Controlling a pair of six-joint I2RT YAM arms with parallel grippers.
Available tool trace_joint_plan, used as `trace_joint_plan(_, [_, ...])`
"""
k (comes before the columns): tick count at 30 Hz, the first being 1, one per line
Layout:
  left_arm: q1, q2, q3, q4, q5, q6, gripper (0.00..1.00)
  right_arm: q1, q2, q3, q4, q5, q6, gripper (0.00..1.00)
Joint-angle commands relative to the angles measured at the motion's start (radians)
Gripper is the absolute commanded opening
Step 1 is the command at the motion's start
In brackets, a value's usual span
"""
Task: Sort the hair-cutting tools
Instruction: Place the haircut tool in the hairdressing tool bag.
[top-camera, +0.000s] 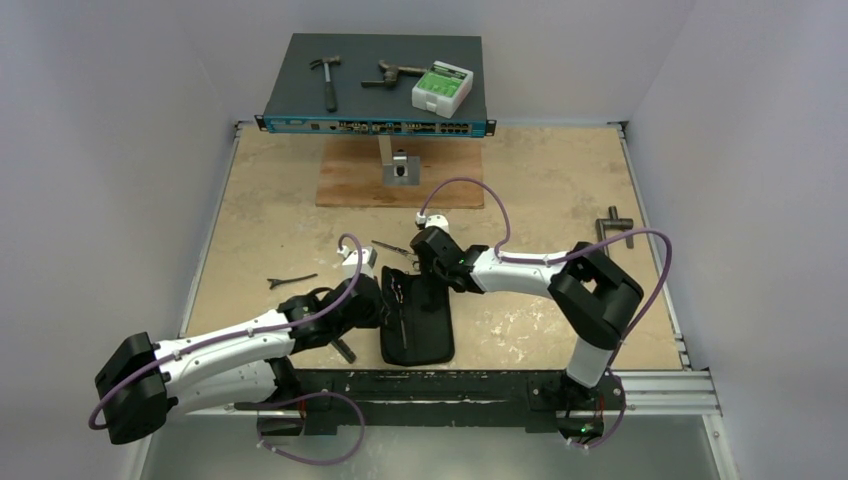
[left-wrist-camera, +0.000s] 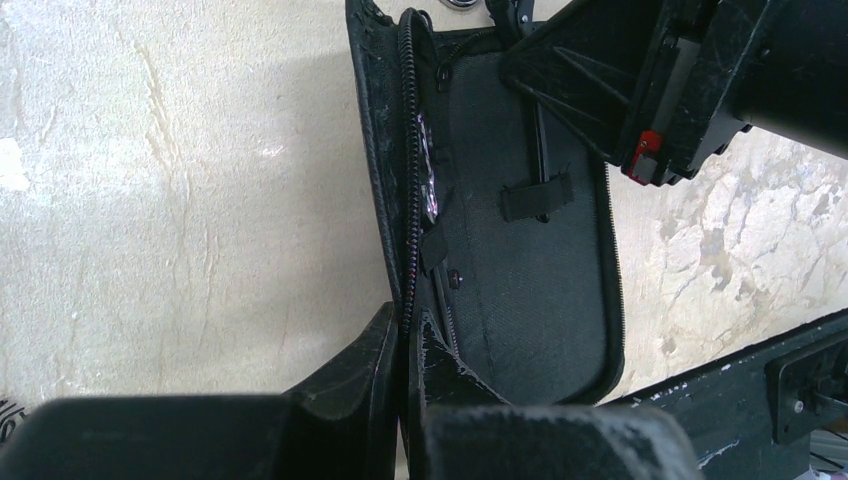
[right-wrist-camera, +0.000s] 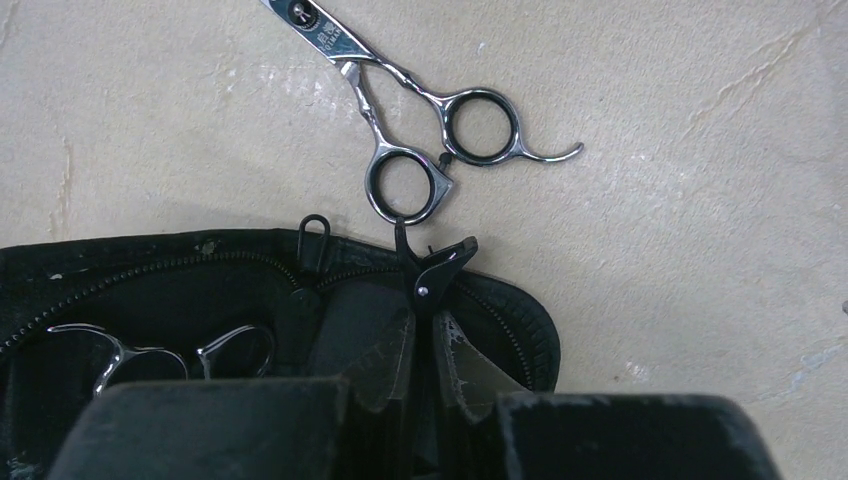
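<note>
Two grippers meet at one open black case (top-camera: 425, 335) on the desk (right-wrist-camera: 650, 250). The left gripper (left-wrist-camera: 403, 335) is pinched tight on the case's zipped rim, with the dark lining spreading ahead of its fingertips and to their right. The right gripper (right-wrist-camera: 425, 325) hangs over the case's far end; its jaws are narrow and closed around a slim black tool (right-wrist-camera: 428, 275) with a forked tip and a rivet — comb or clip, I cannot tell; the tool runs back between the fingers towards the lining.

Just beyond the right gripper's fingertips, on the bare desk, lies one pair of silver scissors (right-wrist-camera: 330, 40); its nearer ring sits right at the case's rim, touching or not I cannot tell. The second pair of scissors (right-wrist-camera: 128, 352) sits inside the case, left of the right gripper's fingers in the wrist view — only its ring handles show. A thin black hair clip (top-camera: 292, 280) lies on the desk, off to the left of the left gripper and apart from the case.
</note>
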Motion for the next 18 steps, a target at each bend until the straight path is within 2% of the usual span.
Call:
trace_joint_plan(1, [-0.003,-0.021,0.032,-0.019,-0.046,-0.005,0.0,0.006,-0.027,0.027,0.004,0.028,-0.008,0.0])
trace_joint_plan(12, [-0.004,-0.033,0.068,-0.092,-0.134,-0.073,0.0,0.024,-0.081,-0.047,-0.04,0.059,0.069,0.0])
trace_joint_plan(18, [-0.01,-0.025,0.087,-0.133,-0.174,-0.15,0.0,0.079,-0.066,-0.071,-0.05,0.09,0.126,0.0])
